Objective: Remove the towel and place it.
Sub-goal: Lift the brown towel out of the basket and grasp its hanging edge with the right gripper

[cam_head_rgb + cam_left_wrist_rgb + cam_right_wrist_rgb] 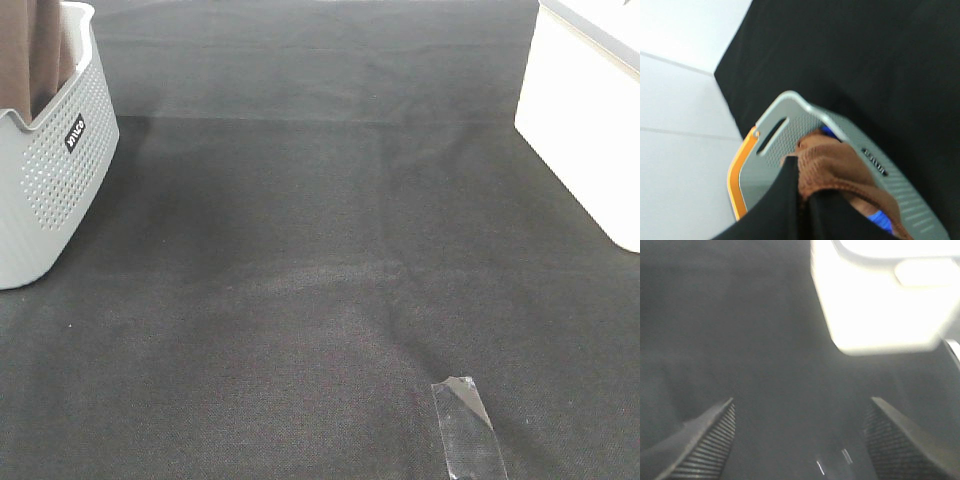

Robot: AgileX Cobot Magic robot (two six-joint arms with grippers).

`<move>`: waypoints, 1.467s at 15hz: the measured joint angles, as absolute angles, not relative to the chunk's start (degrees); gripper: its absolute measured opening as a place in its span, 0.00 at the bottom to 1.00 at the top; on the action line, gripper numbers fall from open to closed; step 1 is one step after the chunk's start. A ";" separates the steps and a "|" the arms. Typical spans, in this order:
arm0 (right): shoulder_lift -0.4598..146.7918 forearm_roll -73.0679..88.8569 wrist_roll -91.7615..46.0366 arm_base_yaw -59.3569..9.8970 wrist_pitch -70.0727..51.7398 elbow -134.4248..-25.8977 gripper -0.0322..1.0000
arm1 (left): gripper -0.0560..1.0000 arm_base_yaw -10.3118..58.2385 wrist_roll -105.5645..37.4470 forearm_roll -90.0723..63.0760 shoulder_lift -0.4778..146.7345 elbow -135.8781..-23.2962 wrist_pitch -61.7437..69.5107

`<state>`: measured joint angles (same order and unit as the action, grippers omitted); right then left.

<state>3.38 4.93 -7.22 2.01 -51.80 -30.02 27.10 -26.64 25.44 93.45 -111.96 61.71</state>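
The brown towel [30,50] rises in folds out of the grey perforated basket [60,180] at the far left and runs off the top edge of the exterior view. In the left wrist view my left gripper [803,197] is shut on a bunched fold of the towel [830,167], above the basket [790,135]. Neither gripper shows in the exterior view. In the right wrist view my right gripper [800,440] stands open over the dark cloth with nothing between its ribbed fingers [710,440].
A dark cloth [320,250] covers the table. A white box [590,120] stands at the far right, seen bright and blurred as the white box [880,300] in the right wrist view. A clear tape strip [468,430] lies near the front edge. Something blue [880,220] lies inside the basket.
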 joint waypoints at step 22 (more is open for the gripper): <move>90.99 98.95 -113.33 -11.97 -54.55 -48.01 0.72 | 0.05 49.33 -20.68 21.72 92.59 -111.96 52.48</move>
<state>90.99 98.95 -113.33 -11.97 -54.55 -48.01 49.33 -20.68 21.72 92.59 -111.96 52.48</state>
